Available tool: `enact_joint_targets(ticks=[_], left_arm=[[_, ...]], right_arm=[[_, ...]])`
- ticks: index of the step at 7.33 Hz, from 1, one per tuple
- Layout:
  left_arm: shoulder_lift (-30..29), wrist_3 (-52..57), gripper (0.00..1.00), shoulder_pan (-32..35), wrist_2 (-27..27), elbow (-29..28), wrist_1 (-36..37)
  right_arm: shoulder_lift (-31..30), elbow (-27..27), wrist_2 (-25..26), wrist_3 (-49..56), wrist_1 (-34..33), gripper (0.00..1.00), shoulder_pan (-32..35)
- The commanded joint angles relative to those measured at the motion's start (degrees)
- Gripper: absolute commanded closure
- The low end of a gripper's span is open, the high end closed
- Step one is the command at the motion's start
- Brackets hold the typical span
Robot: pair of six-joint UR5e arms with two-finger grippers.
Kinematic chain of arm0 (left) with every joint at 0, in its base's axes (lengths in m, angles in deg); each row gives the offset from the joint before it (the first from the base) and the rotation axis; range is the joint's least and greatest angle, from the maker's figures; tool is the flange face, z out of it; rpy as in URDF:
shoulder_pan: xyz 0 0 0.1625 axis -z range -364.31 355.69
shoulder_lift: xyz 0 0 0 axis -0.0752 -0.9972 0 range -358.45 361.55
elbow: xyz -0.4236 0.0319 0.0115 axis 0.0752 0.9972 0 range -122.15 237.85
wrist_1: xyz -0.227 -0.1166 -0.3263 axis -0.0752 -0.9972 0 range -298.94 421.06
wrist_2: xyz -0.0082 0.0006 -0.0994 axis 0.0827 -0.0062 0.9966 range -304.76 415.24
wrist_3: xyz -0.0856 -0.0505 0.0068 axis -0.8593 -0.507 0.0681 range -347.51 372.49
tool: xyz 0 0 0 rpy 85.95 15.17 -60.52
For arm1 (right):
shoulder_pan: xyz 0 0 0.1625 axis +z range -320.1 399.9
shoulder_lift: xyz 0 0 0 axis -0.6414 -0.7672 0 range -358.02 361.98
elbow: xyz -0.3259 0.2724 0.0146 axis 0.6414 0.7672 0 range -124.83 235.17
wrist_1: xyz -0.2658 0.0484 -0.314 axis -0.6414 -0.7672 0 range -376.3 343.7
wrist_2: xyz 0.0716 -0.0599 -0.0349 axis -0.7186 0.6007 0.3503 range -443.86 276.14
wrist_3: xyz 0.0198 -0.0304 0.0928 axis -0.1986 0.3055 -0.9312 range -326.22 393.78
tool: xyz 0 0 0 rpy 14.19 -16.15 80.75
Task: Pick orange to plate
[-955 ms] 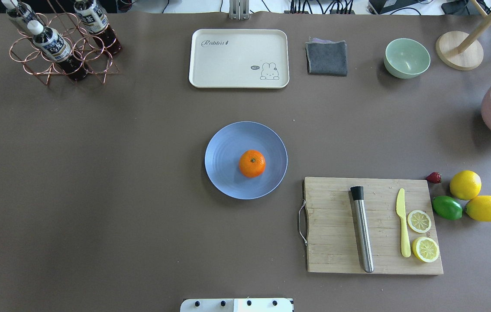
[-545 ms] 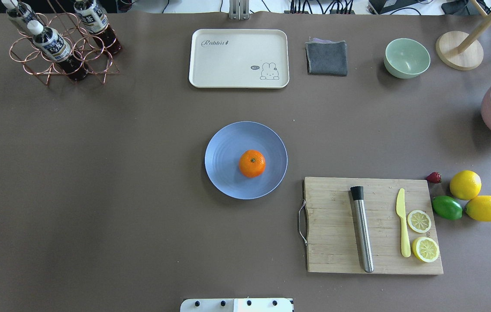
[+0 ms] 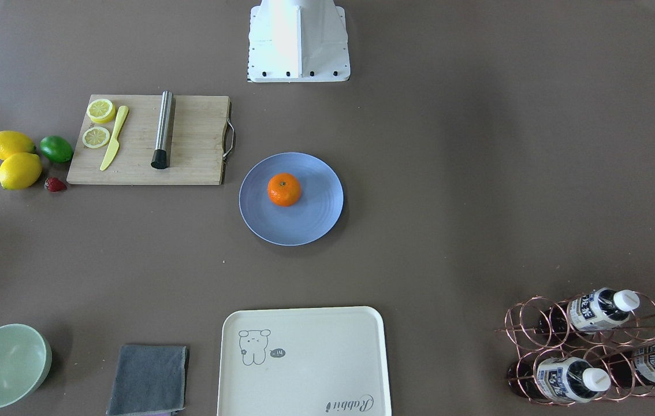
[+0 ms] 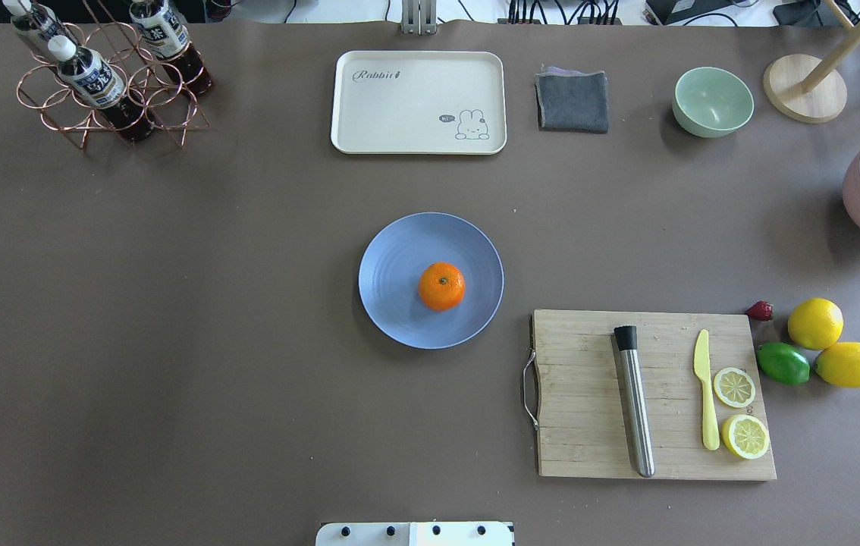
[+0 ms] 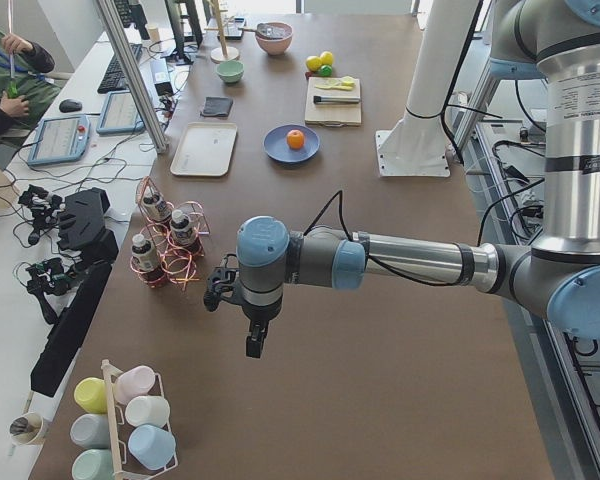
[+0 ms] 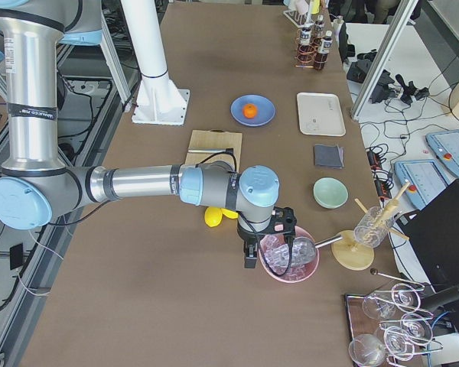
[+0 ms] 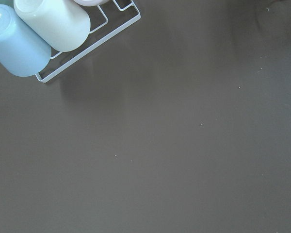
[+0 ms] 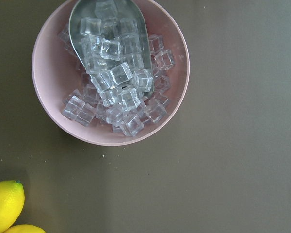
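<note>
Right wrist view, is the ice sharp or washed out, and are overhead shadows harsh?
Right wrist view: ice cubes in the pink bowl are sharp, small glints, no washout. Overhead view: only a soft, faint shadow beside the plate; the orange is evenly lit.

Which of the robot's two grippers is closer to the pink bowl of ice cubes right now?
The right. The right gripper hangs close over the pink bowl; the left gripper is at the table's opposite end, near a cream cup.
</note>
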Motion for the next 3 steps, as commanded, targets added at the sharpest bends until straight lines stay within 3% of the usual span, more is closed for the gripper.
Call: enact_joint_targets(ticks=[1,3], left_arm=[[-0.08,0.0,0.02,-0.03,0.08,-0.13,-0.07],[-0.26,0.0,0.02,-0.03,0.08,-0.13,-0.24]], right_arm=[[-0.12,0.07,0.07,0.04,0.0,0.0,-0.01],[-0.03,0.42,-0.1,-0.05,0.0,0.0,-0.01]])
